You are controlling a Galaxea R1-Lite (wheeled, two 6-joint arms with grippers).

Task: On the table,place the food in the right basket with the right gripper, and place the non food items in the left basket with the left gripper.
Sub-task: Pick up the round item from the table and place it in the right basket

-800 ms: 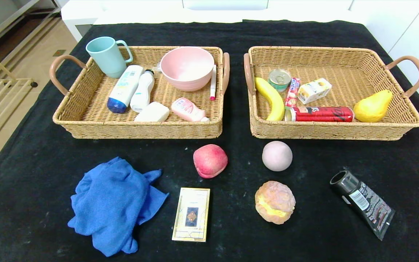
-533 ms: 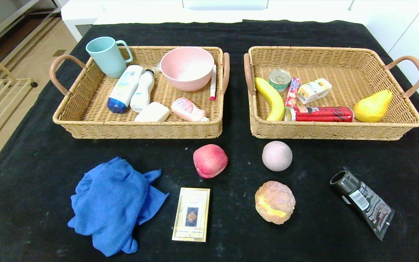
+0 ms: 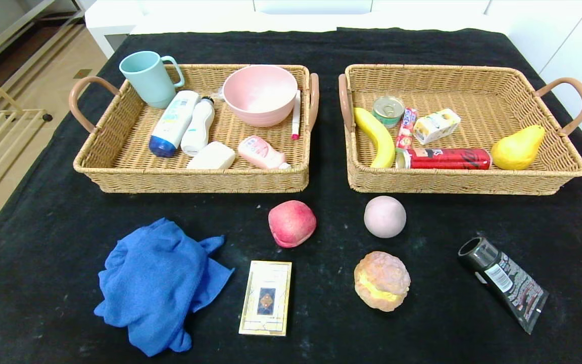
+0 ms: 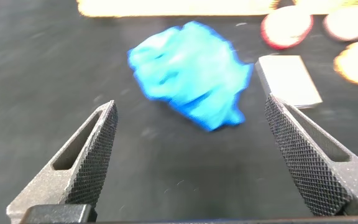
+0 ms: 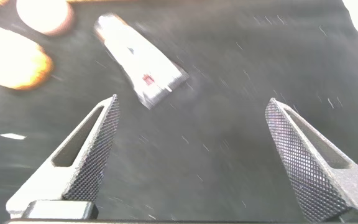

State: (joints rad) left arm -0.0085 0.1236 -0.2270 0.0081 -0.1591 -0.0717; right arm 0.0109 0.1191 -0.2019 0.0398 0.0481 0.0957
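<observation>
From the head view, two wicker baskets sit side by side at the far half of the black table (image 3: 43, 242). The left basket (image 3: 190, 179) holds a mug, bottles and a pink bowl; the right basket (image 3: 463, 182) holds a banana, cans, a carton and a pear. Still out on the cloth in front of them: a crumpled blue cloth (image 3: 154, 283) at the near left, a card box (image 3: 267, 297) with its long axis running almost straight toward the baskets, a red peach (image 3: 292, 223), a pale pink ball-shaped fruit (image 3: 385, 216), a cream puff (image 3: 382, 280), and a black tube (image 3: 504, 280). The tube lies slanted, its round cap end toward the right basket and its flat crimped end toward the near right edge. There is bare cloth between all six, and a clear strip between the baskets. Neither arm shows here.

In the left wrist view, the left gripper (image 4: 194, 158) hangs above the table with its fingers spread wide and nothing between them; the blue cloth (image 4: 188, 74) lies ahead of it, the card box (image 4: 289, 79) just beside the cloth.

In the right wrist view, the right gripper (image 5: 194, 158) is likewise spread wide and empty over bare cloth, with the black tube (image 5: 142, 59) ahead and the cream puff (image 5: 11, 59) off to one side.
</observation>
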